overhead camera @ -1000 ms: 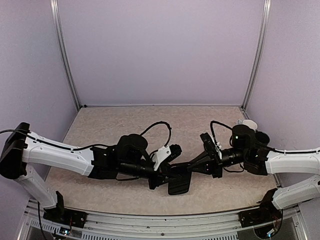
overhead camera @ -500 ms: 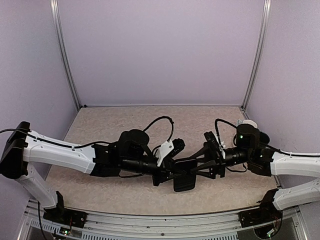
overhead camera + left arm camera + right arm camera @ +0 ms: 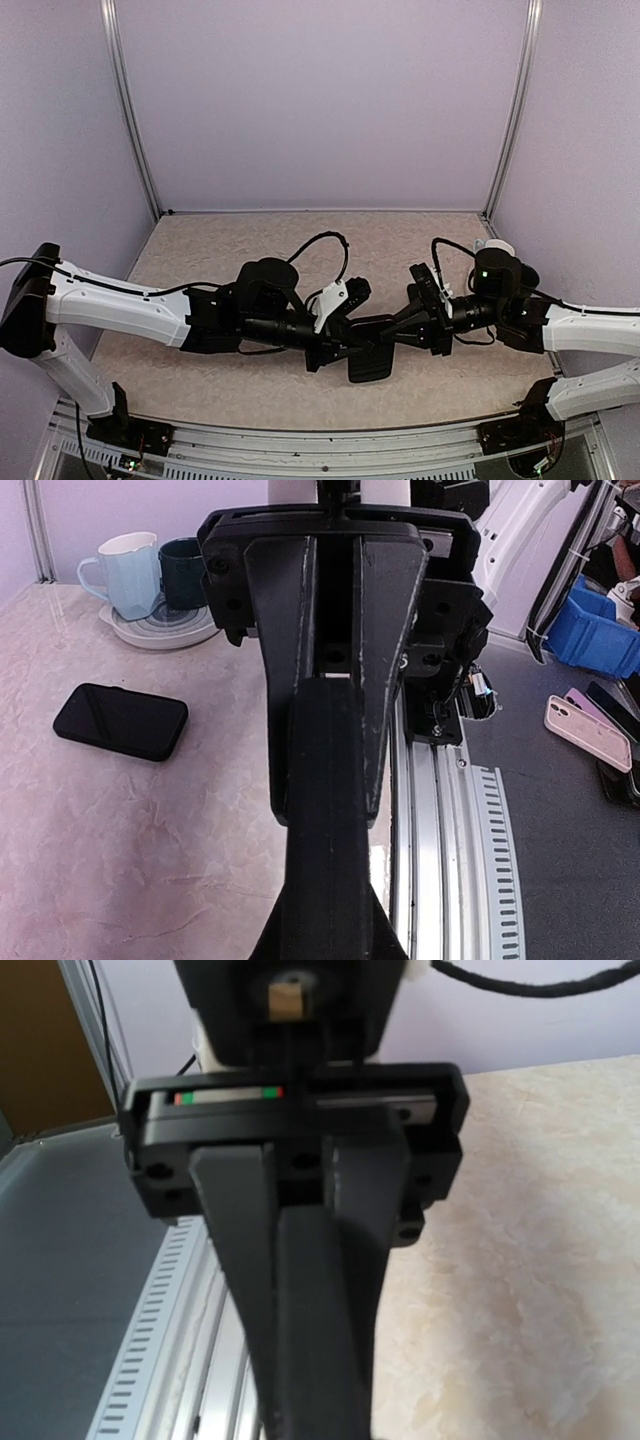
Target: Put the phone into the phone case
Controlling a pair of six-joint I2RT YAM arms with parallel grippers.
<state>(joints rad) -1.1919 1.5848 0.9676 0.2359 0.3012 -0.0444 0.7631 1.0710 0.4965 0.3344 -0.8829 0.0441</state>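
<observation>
A black phone case (image 3: pixel 368 358) hangs just above the table's near middle, held from both sides. My left gripper (image 3: pixel 347 342) is shut on its left edge. In the left wrist view the phone case (image 3: pixel 325 880) stands edge-on between the left gripper's (image 3: pixel 325 805) fingers. My right gripper (image 3: pixel 397 334) is shut on the case's right edge, and the dark phone case (image 3: pixel 320 1310) fills the gap in the right gripper (image 3: pixel 315 1385). The black phone (image 3: pixel 120 720) lies flat on the table beyond the case. In the top view the phone is hidden by the right arm.
A light blue mug (image 3: pixel 128 572) and a dark mug (image 3: pixel 185 570) stand on a plate (image 3: pixel 160 632) at the table's back right, with a white cup rim (image 3: pixel 497 246) showing from above. The aluminium rail (image 3: pixel 440 810) marks the near edge. Off the table lie a blue bin (image 3: pixel 600 630) and a pink case (image 3: pixel 590 730).
The right gripper opened, shifted a little to the right along the case, and has shut on it again. The left gripper kept its hold and the case moved slightly right.
</observation>
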